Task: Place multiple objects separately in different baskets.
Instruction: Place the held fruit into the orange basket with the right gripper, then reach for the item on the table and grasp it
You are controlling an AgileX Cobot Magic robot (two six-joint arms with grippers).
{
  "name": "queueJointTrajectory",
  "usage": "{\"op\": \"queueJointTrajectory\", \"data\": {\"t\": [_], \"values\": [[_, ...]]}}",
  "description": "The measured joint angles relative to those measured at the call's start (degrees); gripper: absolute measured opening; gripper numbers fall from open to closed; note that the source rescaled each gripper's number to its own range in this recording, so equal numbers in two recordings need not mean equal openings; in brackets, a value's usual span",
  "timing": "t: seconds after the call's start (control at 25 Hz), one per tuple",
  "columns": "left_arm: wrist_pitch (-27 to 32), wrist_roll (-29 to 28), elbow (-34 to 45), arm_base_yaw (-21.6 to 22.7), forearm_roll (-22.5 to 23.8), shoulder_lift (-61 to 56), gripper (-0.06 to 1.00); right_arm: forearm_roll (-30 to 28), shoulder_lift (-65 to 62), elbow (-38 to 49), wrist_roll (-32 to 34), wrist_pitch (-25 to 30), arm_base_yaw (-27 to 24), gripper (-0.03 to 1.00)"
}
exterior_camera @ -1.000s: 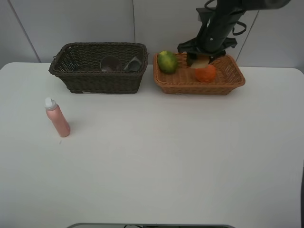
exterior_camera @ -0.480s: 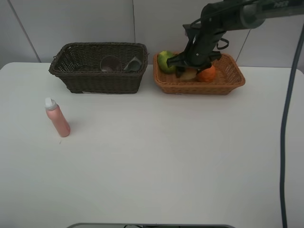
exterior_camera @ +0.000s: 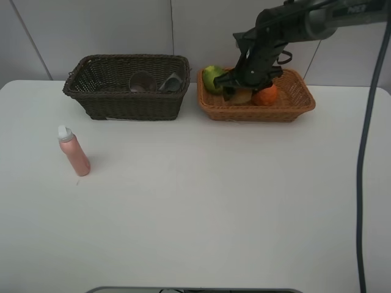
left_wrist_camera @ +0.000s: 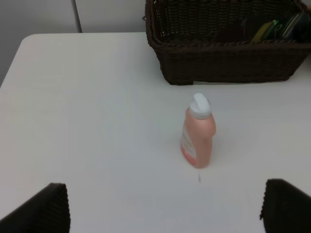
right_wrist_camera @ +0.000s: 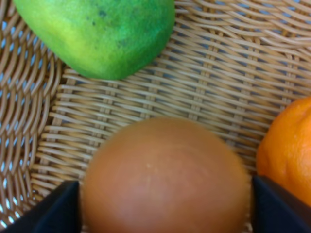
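Where the right gripper [right_wrist_camera: 165, 208] is set down inside the light orange-tan basket [exterior_camera: 293, 105], its two dark fingers [right_wrist_camera: 51, 211] stand on either side of the red-orange round fruit [right_wrist_camera: 165, 174], which fills the whole gap between them. The right wrist view does not show whether the pads press the fruit or only flank it, so the grip state cannot be determined. The fruit sits low in this basket, between the green oval fruit [right_wrist_camera: 97, 34] at the basket's left end and the orange mandarin [right_wrist_camera: 286, 150] on its other side. Whether the three items touch one another cannot be determined. The right arm comes in from the upper right of the exterior view and crosses the rear rim of the basket. The left gripper [left_wrist_camera: 163, 208] has its fingers [left_wrist_camera: 41, 209] spread wide, with nothing between them, above the white table [exterior_camera: 214, 201]. The pink white-capped bottle [left_wrist_camera: 198, 133] stands upright on the table ahead of those fingers, clear of both. It is in front of the dark brown basket [exterior_camera: 128, 104] and apart from it. This deeper basket stands just beside the light one along the far edge of the table. It contains the translucent purple cup [exterior_camera: 142, 81] and the dark grey pump bottle [exterior_camera: 172, 82], side by side towards its right end.
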Motion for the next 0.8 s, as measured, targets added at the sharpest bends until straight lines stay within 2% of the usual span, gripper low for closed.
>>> {"op": "queueJointTrajectory", "data": {"t": [0.4,0.56,0.8], "values": [[0.0,0.0,0.0,0.0,0.0,0.0,1.0,0.1,-2.5,0.0,0.0,0.8,0.2,0.9],[0.0,0.0,0.0,0.0,0.0,0.0,1.0,1.1,-4.9,0.0,0.0,3.5,0.7,0.91],[0.0,0.0,0.0,0.0,0.0,0.0,1.0,1.7,-11.1,0.2,0.0,12.2,-0.2,0.91]]}}
